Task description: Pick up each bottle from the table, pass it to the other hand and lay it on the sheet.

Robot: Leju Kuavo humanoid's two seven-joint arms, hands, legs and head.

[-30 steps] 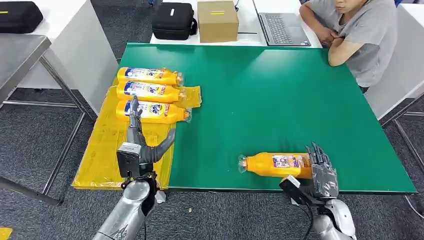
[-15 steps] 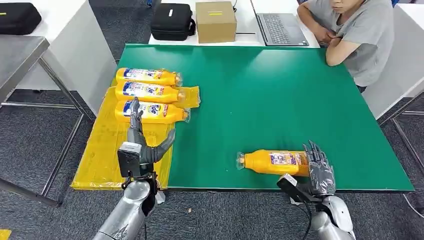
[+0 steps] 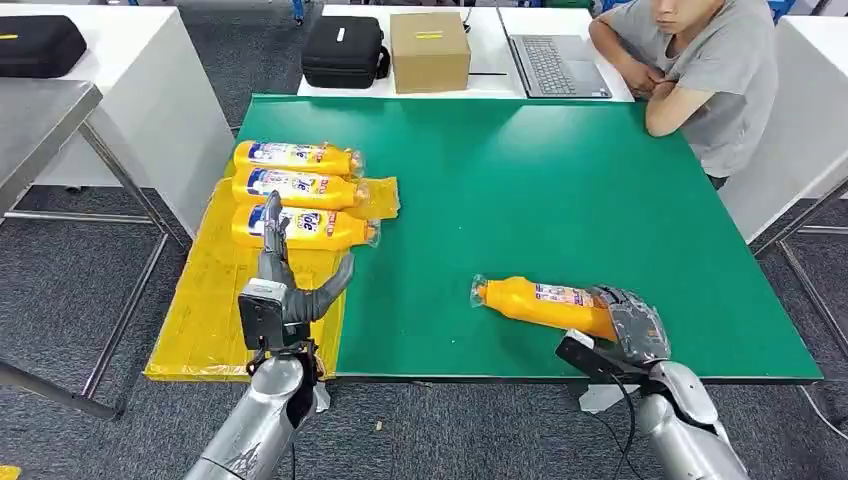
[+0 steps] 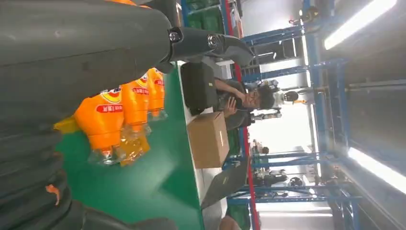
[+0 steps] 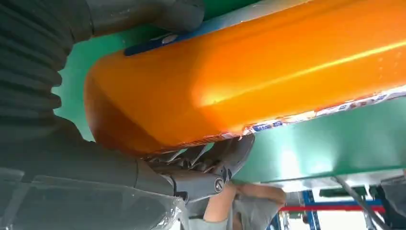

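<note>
An orange bottle (image 3: 540, 302) lies near the front edge of the green table (image 3: 560, 180), its clear cap pointing left. My right hand (image 3: 628, 325) grips its base end. The right wrist view shows the bottle (image 5: 249, 72) with my thumb (image 5: 143, 14) on one side and my fingers (image 5: 206, 163) curled round the other. Three more orange bottles (image 3: 295, 186) lie side by side on the yellow sheet (image 3: 205, 310) at the table's left edge. My left hand (image 3: 285, 290) stands open over the sheet, just in front of the nearest bottle (image 3: 300, 226), holding nothing.
A person (image 3: 720, 70) sits at the far right corner, arms on the table edge. A laptop (image 3: 560, 62), a cardboard box (image 3: 430, 50) and a black case (image 3: 345, 50) stand on the white table behind. A metal table stands at the left.
My right hand has closed round the bottle's base, and the bottle has swung so that it now lies slanted. The left hand has stayed put.
</note>
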